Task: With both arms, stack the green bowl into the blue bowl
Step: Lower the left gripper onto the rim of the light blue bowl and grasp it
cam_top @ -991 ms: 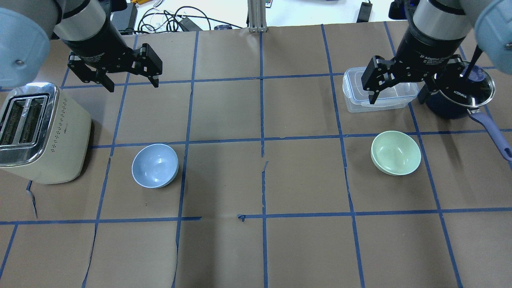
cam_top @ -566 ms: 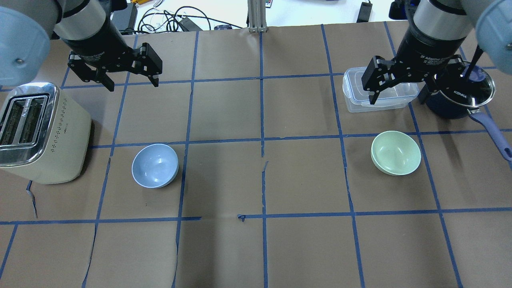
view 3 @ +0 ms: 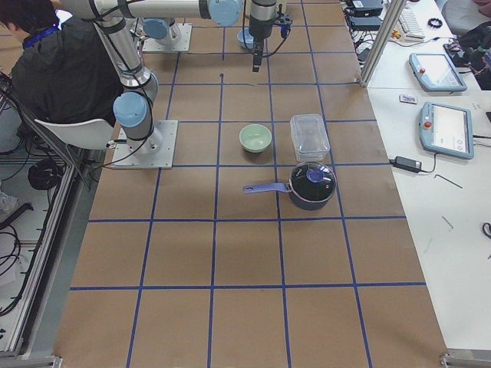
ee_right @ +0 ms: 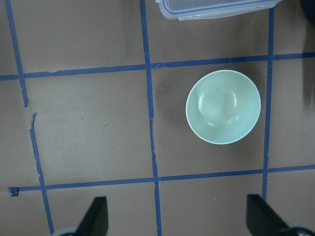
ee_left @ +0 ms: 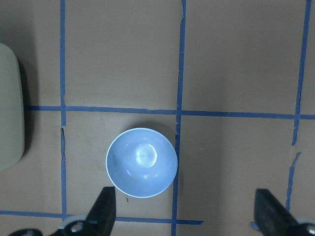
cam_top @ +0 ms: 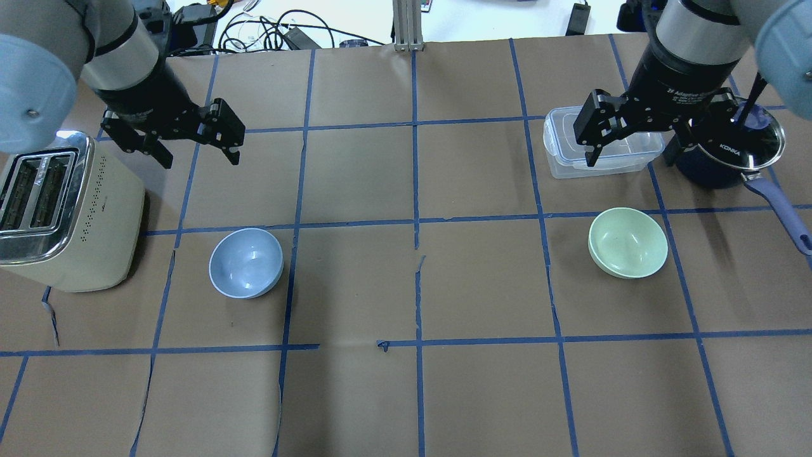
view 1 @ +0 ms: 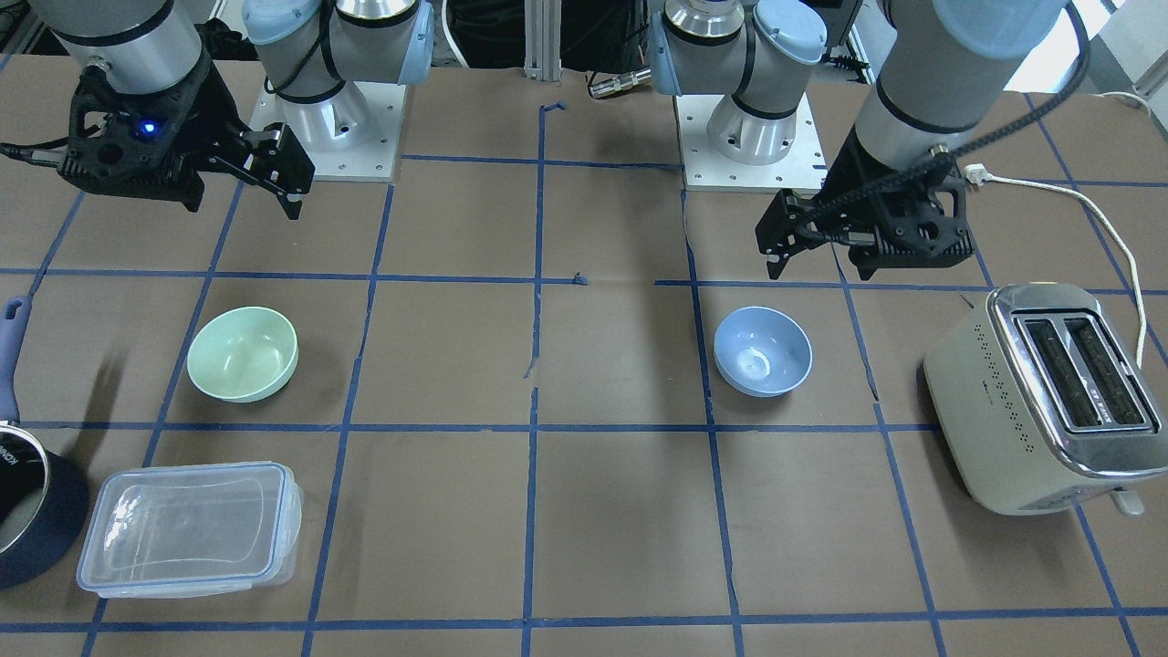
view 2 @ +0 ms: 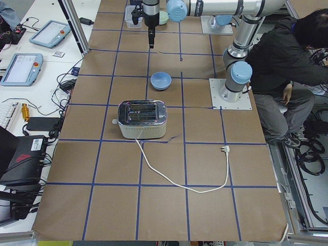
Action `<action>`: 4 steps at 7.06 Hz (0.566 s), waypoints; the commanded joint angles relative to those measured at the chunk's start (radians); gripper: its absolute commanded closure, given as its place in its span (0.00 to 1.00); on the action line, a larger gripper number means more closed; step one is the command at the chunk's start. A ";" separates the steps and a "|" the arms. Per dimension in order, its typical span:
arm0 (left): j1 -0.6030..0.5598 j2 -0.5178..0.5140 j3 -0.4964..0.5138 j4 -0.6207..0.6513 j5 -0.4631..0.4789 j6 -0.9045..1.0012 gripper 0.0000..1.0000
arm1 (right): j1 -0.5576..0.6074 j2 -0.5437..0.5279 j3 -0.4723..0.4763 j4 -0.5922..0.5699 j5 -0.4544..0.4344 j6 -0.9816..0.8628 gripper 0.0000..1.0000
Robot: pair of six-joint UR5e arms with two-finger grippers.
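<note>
The green bowl [cam_top: 628, 243] sits upright on the table's right half, also in the right wrist view [ee_right: 223, 106] and the front view [view 1: 243, 354]. The blue bowl [cam_top: 246, 263] sits upright on the left half, also in the left wrist view [ee_left: 141, 162] and the front view [view 1: 763, 350]. My left gripper [cam_top: 200, 158] hangs open and empty above the table, beyond the blue bowl. My right gripper [cam_top: 630, 158] hangs open and empty above the table, on the green bowl's side. Neither gripper touches a bowl.
A cream toaster [cam_top: 63, 209] stands left of the blue bowl, its cord [view 2: 179, 179] trailing off. A clear plastic container [cam_top: 564, 162] and a navy pot [cam_top: 729, 158] with a glass lid and long handle stand beyond the green bowl. A person [view 2: 287, 56] sits behind the robot.
My left gripper has moved only a little. My right gripper has hardly moved. Both bowls are where they were.
</note>
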 commanded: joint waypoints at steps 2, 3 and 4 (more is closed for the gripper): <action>0.172 -0.012 -0.346 0.315 -0.006 0.146 0.00 | -0.005 0.006 0.003 0.003 -0.016 -0.002 0.00; 0.181 -0.001 -0.438 0.422 -0.005 0.146 0.02 | -0.024 0.009 0.002 -0.030 -0.012 -0.006 0.00; 0.192 -0.029 -0.489 0.534 -0.009 0.146 0.02 | -0.064 0.009 0.006 -0.059 -0.009 -0.015 0.00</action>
